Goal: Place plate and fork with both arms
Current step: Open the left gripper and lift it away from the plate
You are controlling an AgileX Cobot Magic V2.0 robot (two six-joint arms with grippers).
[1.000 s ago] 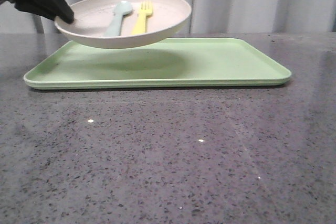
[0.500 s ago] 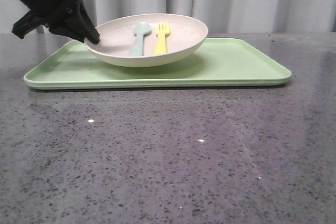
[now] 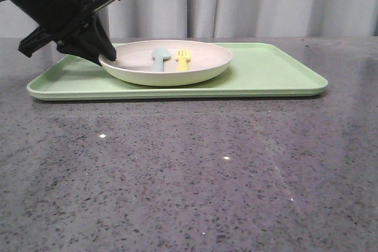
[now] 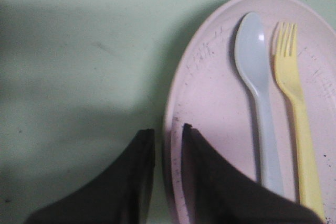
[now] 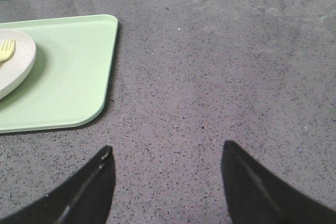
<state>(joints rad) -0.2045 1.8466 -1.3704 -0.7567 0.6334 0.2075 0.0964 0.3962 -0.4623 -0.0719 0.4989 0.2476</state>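
So the plate [image 3: 168, 63] sits on the left half of the green tray [image 3: 277, 75], with the left gripper [image 3: 106, 57] pinching its left rim, one finger [image 4: 210, 182] inside, one outside. The yellow fork [image 3: 183, 59] lies in the plate right beside a pale blue spoon [image 3: 158, 57]. The right gripper [image 5: 165, 177] hangs spread wide over bare table [image 5: 236, 77], off the tray's right edge. No writing readable anywhere.

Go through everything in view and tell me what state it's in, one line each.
Plate: down on the tray, rim pinched by the left claw.
Fork: lying in the plate, beside the spoon.
Spoon: lying in the plate.
Tray: flat on the table.
Right claw: open, empty.
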